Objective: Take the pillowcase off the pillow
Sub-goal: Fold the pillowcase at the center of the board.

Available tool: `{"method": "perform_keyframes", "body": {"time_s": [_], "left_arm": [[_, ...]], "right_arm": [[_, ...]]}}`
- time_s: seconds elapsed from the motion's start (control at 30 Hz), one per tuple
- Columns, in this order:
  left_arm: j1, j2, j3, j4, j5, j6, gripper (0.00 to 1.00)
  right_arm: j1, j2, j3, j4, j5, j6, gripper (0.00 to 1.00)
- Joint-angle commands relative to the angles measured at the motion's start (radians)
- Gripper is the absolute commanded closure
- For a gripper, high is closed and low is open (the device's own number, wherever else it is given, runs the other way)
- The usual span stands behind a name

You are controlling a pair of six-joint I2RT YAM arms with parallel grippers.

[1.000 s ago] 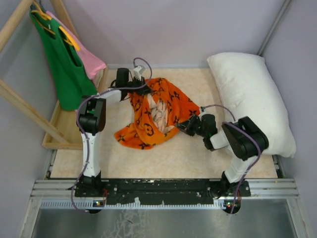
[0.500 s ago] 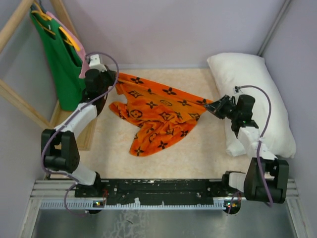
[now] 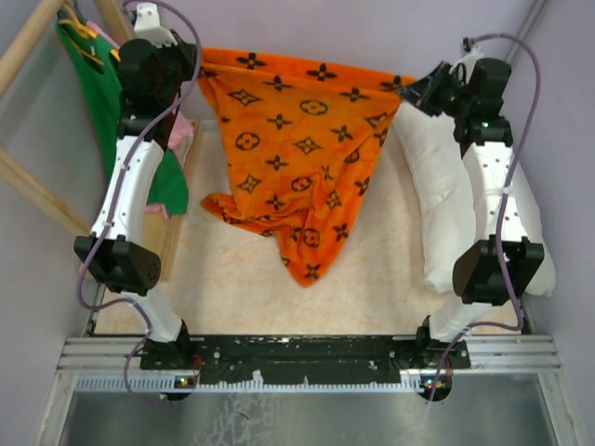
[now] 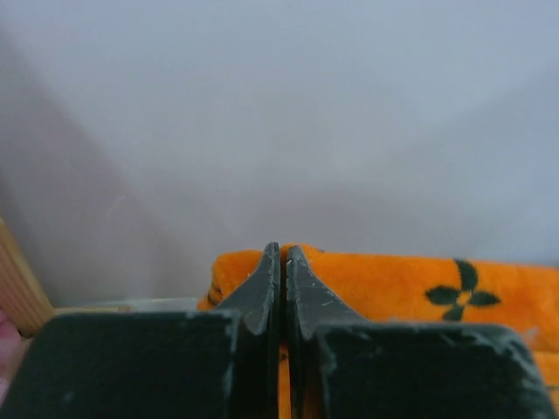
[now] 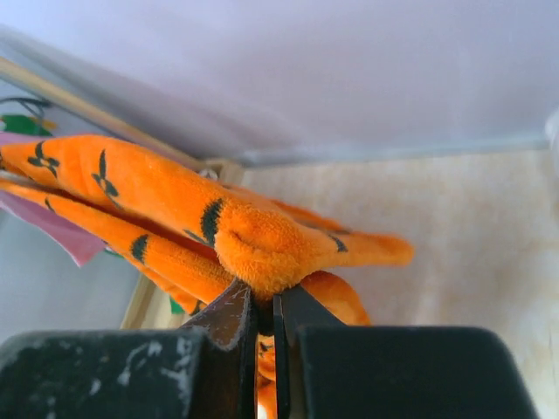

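The orange pillowcase (image 3: 297, 149) with black motifs hangs spread in the air between both arms, its lower part drooping to the table. My left gripper (image 3: 198, 67) is shut on its top left corner, and the orange fabric (image 4: 393, 284) shows pinched between the jaws. My right gripper (image 3: 416, 90) is shut on the top right corner, where a bunched orange fold (image 5: 262, 249) sits clamped in the jaws. The white pillow (image 3: 446, 214) lies bare along the right side, partly behind the right arm.
A green tank top (image 3: 112, 102) and a pink garment (image 3: 181, 135) hang on a wooden rack (image 3: 28, 190) at the left. Grey walls close in the back and sides. The beige table top (image 3: 242, 288) lies under the hanging cloth.
Both arms have risen and moved apart to the back corners, lifting the pillowcase off the table and stretching it out into a hanging sheet. Both grips have held.
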Motion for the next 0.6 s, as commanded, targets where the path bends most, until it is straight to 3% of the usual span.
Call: {"method": "perform_keyframes", "body": {"time_s": [0.0,0.1,0.2,0.27,0.37,0.4,0.47,0.57], "left_arm": [[0.014,-0.002,0.140,-0.172,0.095,0.048,1.00],[0.014,-0.179,-0.092,-0.080,0.117,0.036,1.00],[0.014,-0.377,-0.421,-0.002,0.148,-0.047,1.00],[0.005,-0.532,-0.742,0.068,0.161,-0.133,1.00],[-0.041,-0.752,-1.063,0.052,0.031,-0.218,1.00],[-0.049,-0.825,-1.143,0.025,-0.006,-0.258,0.92],[-0.053,-0.946,-1.261,-0.020,0.001,-0.323,0.48],[-0.055,-1.034,-1.297,-0.122,0.043,-0.353,0.04]], "right_arm": [[-0.018,-0.003,0.234,-0.080,-0.025,-0.005,1.00],[-0.016,-0.121,0.043,-0.043,-0.061,-0.012,1.00],[0.002,-0.350,-0.352,0.076,-0.060,0.014,1.00],[0.031,-0.539,-0.640,0.177,0.001,0.064,1.00],[0.045,-0.852,-1.002,0.207,0.027,0.126,1.00],[0.050,-0.940,-1.089,0.169,0.024,0.119,1.00],[0.070,-1.108,-1.198,0.033,0.037,0.058,0.96],[0.113,-1.136,-1.173,-0.140,0.110,-0.055,0.27]]}}
